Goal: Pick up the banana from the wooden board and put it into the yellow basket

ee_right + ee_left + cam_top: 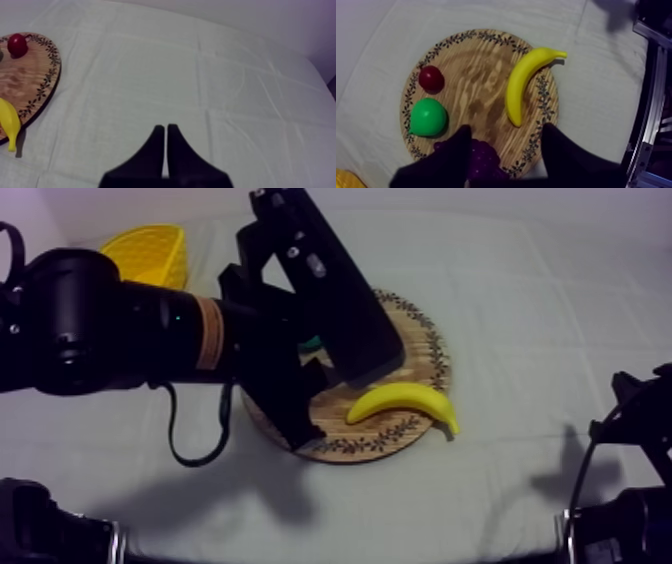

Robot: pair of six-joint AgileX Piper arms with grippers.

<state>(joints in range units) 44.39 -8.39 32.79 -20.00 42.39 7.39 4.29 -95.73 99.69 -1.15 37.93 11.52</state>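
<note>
Your left arm (pixel 320 298) reaches in over the round wooden board with the patterned rim (pixel 425 358). Its jaws stand wide apart with nothing gripped between them. From the left wrist camera you see the two black fingers (pixel 448 162) above the side of the board where the bunch of purple grapes (pixel 484 159) lies, and the grapes show in the gap between the fingers.

The curved yellow banana (pixel 522 85) lies flat on the board beyond the open jaws, and neither finger touches it. It runs along the board's edge. One end rests on the wood inside the rim, and the other end pokes out past the rim over the grey-white cloth of the worktop (pixel 540 298).

The green pear (pixel 427 116) and the small red fruit (pixel 431 78) sit close to each other on the opposite half of the board, apart from the banana.

The yellow woven basket (pixel 150 250) stands at the far left of the worktop, behind your left arm and well apart from the board. You cannot see inside it.

Your right arm (pixel 635 438) sits low at the right edge of the worktop. Its jaws are closed on nothing, the fingers (pixel 154 152) pressed together into a narrow wedge over bare cloth, well away from the board.
</note>
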